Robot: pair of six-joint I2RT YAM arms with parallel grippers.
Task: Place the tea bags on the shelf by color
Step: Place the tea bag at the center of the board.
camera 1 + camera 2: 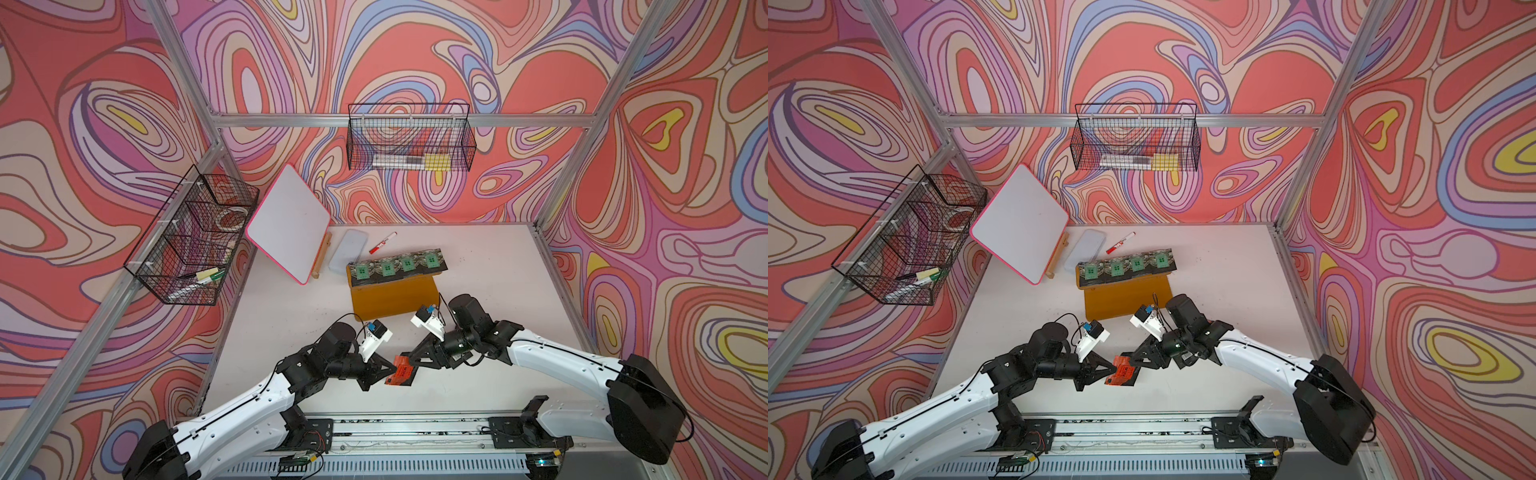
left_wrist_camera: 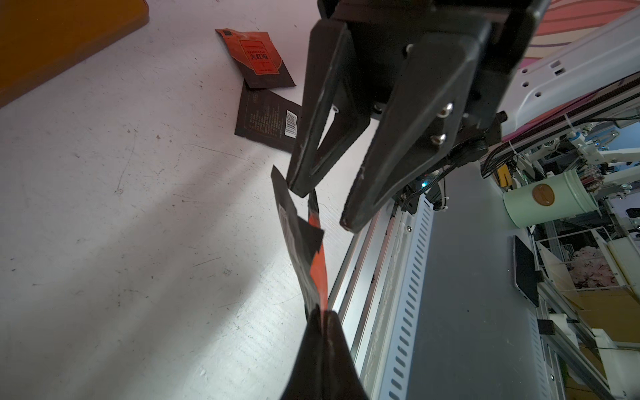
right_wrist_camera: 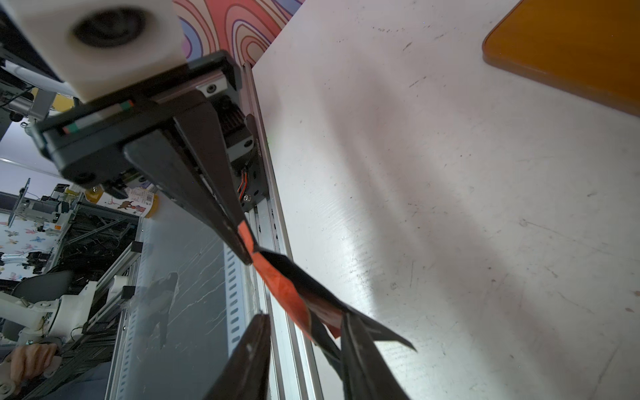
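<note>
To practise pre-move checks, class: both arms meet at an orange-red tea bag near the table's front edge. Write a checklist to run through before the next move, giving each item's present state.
1. Left end effector shut on the held tea bag: ok.
2. Right end effector gripping that bag: not ok; its jaws stand apart around it.
3. Only one sachet held: cannot tell; black and orange layers overlap.
4. Shelf lower step free: ok.
5. Green tea bags in a row on the upper step: ok.
6. Loose tea bags off the table: not ok; two lie there.
</note>
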